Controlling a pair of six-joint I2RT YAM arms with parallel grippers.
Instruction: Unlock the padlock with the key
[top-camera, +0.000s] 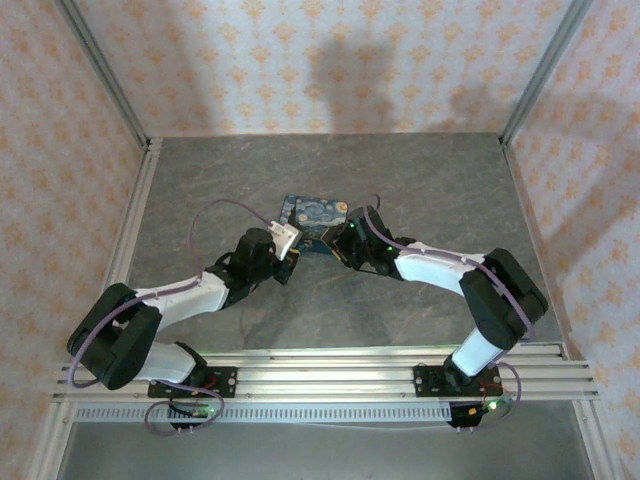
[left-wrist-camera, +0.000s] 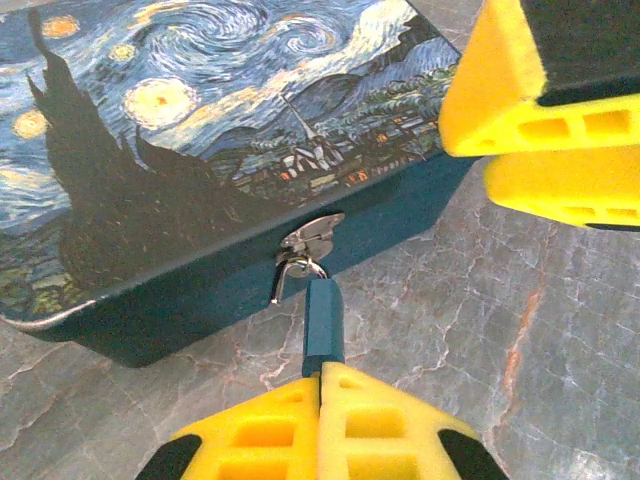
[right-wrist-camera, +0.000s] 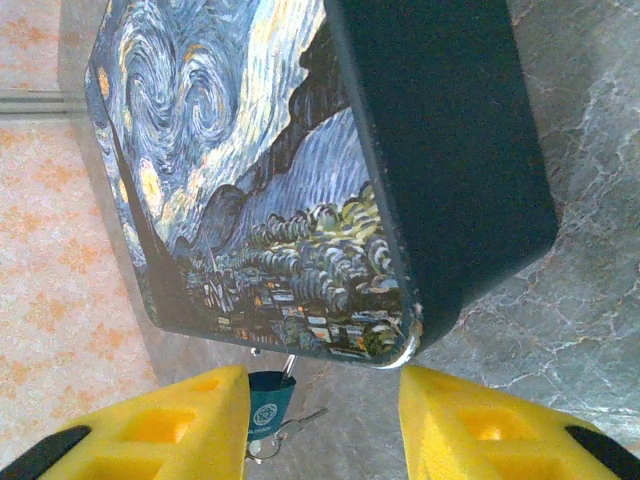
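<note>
So when we looked, the padlock (left-wrist-camera: 322, 325) hung off the silver hasp (left-wrist-camera: 312, 235) on the front wall of the box (left-wrist-camera: 200, 150). Its long axis ran straight out from the box toward the left pincer (left-wrist-camera: 320, 385): shackle end at the hasp, bottom end pinched between the fingers. The left pincer was fully closed on that bottom end. The padlock body was a small, smooth teal-blue block, tiny next to the box.

The box was a flat rectangular tin with rounded corners. It had a swirly blue-and-yellow night-sky painting on the lid and plain dark teal sides, and it sat on the grey marbled table (left-wrist-camera: 500, 330).

From the right wrist we saw the padlock (right-wrist-camera: 268, 405) below the box's edge, just inside the left finger. The right pincer (right-wrist-camera: 320, 400) stood partway open at a corner of the box. We honestly couldn't tell if its yellow foam-like fingers (right-wrist-camera: 170, 420) touched the box.

From above, the left arm (top-camera: 190, 295) and right arm (top-camera: 440, 268) both reached forward and inward. Their wrists met at the box (top-camera: 312, 212) mid-table.
</note>
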